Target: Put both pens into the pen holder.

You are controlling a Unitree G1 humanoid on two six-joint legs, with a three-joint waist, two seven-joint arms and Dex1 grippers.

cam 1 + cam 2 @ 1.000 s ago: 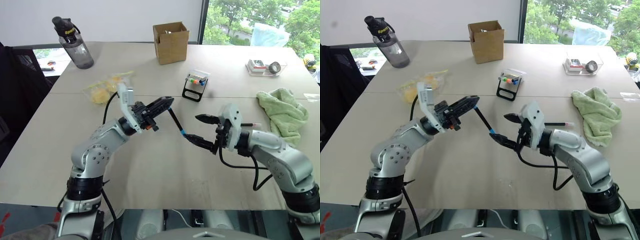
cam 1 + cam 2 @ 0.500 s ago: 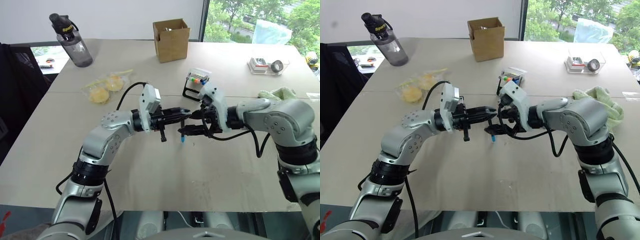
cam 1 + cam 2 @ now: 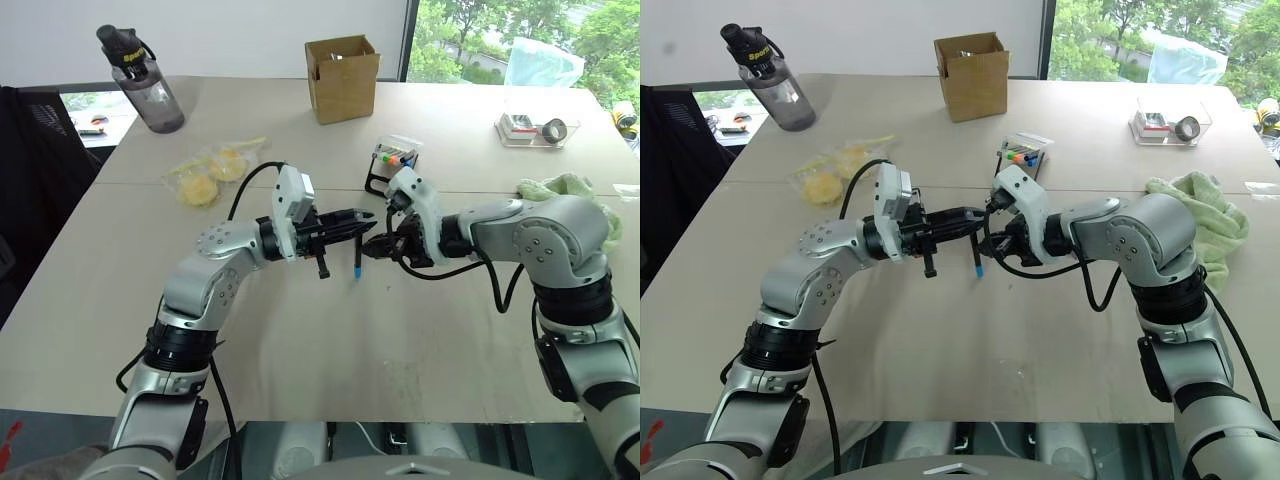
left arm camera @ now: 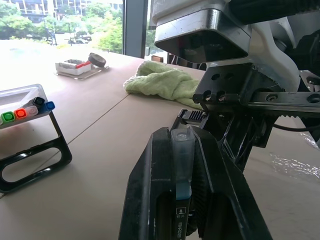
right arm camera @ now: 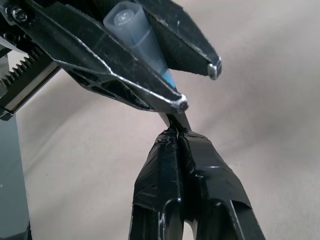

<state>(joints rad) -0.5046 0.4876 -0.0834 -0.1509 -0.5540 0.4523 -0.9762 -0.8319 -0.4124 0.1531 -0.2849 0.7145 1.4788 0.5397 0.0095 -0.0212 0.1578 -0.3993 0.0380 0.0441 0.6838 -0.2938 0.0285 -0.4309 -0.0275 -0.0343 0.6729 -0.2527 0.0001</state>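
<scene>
A slim black pen (image 3: 357,258) with light-blue ends hangs nearly upright above the table's middle. My left gripper (image 3: 365,216) reaches in from the left and is shut on the pen's upper end; in the left wrist view the pen (image 4: 181,160) lies between the fingers. My right gripper (image 3: 372,246) comes from the right, just below the left one. In the right wrist view its fingertips (image 5: 176,131) are shut on the dark barrel. The pen holder (image 3: 390,170), a small black tilted stand with colourful marker caps, sits behind both grippers. The other pen is hidden.
A brown cardboard box (image 3: 342,82) stands at the back centre, with a dark water bottle (image 3: 145,82) at the back left. A bag of yellow items (image 3: 212,172) lies left of the holder. On the right are a green towel (image 3: 560,188) and a clear tray (image 3: 533,130).
My right gripper has closed from open onto the pen below the left gripper. The two hands have come together, and the pen has swung from slanted to nearly upright.
</scene>
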